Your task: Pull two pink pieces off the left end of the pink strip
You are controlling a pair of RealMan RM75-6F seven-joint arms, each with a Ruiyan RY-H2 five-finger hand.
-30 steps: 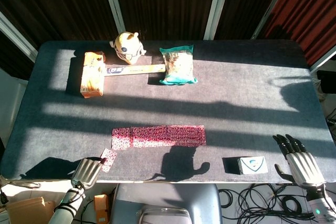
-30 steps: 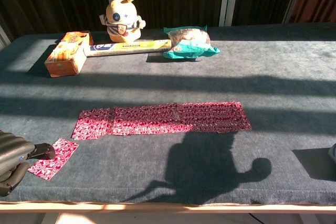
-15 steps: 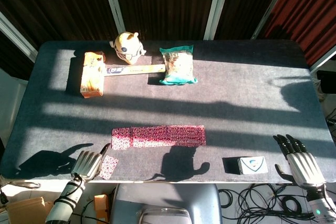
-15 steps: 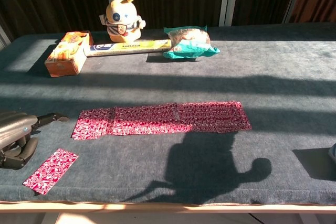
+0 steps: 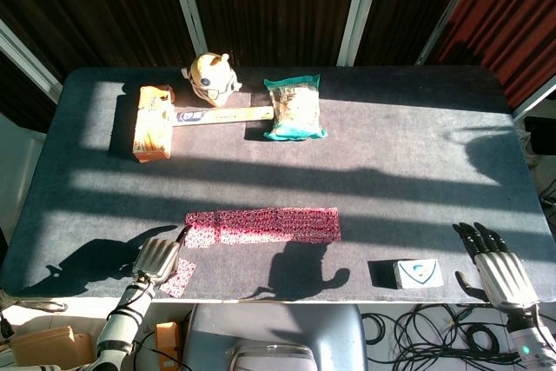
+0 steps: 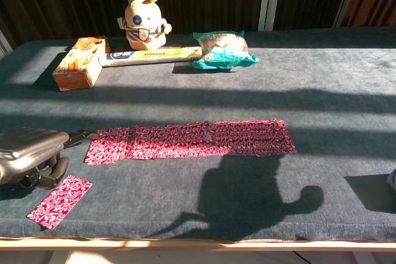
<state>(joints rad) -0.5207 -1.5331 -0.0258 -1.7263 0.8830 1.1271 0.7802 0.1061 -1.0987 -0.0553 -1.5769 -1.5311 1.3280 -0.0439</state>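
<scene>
The pink strip (image 5: 265,225) (image 6: 192,139) lies flat across the middle of the dark table. One loose pink piece (image 5: 178,277) (image 6: 59,201) lies near the front left edge. My left hand (image 5: 158,257) (image 6: 32,154) is between that piece and the strip's left end, holding nothing, one fingertip (image 6: 86,134) reaching almost to the strip's end. My right hand (image 5: 497,268) hovers at the front right edge with fingers spread, holding nothing; the chest view does not show it.
At the back stand an orange box (image 5: 151,123), a yellow toy figure (image 5: 211,78), a long flat box (image 5: 222,115) and a green snack bag (image 5: 294,108). A small white and blue box (image 5: 417,274) sits at the front right, beside my right hand.
My left hand let go of the loose pink piece, which now lies on the table, and moved forward and right up to the strip's left end. The right hand stayed put.
</scene>
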